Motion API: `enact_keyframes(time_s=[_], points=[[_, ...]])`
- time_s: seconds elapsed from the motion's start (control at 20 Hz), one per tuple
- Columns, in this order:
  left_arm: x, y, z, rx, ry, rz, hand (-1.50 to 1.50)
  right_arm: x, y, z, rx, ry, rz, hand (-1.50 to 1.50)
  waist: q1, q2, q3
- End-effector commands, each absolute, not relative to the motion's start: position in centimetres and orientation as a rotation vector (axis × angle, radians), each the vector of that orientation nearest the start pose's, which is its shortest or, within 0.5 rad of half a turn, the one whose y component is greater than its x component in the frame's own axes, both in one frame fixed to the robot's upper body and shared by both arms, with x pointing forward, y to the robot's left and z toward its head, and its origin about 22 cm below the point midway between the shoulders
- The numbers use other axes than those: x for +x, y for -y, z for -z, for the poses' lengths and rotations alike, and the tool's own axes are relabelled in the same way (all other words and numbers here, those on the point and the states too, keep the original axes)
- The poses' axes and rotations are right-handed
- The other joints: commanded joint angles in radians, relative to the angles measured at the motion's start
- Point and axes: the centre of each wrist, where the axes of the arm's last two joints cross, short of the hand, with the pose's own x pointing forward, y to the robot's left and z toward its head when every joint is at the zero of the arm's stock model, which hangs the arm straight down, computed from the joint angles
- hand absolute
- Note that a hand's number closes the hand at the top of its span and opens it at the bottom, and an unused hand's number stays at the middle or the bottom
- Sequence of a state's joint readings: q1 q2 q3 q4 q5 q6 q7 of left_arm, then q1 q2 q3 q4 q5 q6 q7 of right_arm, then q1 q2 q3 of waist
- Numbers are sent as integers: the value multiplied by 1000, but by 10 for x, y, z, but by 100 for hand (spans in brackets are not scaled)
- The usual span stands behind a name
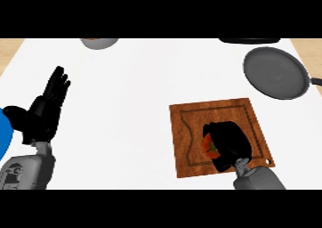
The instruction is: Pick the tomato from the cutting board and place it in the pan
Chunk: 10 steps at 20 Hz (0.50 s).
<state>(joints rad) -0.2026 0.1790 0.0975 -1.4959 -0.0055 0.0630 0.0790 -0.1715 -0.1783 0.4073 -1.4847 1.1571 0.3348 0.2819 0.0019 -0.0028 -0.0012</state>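
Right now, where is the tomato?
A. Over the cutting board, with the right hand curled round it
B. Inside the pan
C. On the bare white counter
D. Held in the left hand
A: the right hand curls round the tomato over the cutting board; the pan holds nothing, and the left hand rests open at the view's left.

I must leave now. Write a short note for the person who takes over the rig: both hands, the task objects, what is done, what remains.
Right hand: curled round the tomato, over the cutting board.
Left hand: open, resting at the left, fingers up.
Pan: far right, beyond the board, nothing in it.
Done: tomato grasped. I cannot tell if it is lifted yet.
Left: carry it to the pan, release it there.
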Motion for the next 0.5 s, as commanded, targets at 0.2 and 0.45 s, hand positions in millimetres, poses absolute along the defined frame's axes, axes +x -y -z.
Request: enact_keyframes(time_s=[0.2, 0.45], points=[[296, -260, -49, 203, 1617, 49, 0, 279, 129, -10, -610, 1002, -1481, 150, 4, 3, 1], [277, -265, -39, 190, 1616, 45, 0, 293, 120, -5, -571, 1017, -1394, 150, 4, 3, 1]])
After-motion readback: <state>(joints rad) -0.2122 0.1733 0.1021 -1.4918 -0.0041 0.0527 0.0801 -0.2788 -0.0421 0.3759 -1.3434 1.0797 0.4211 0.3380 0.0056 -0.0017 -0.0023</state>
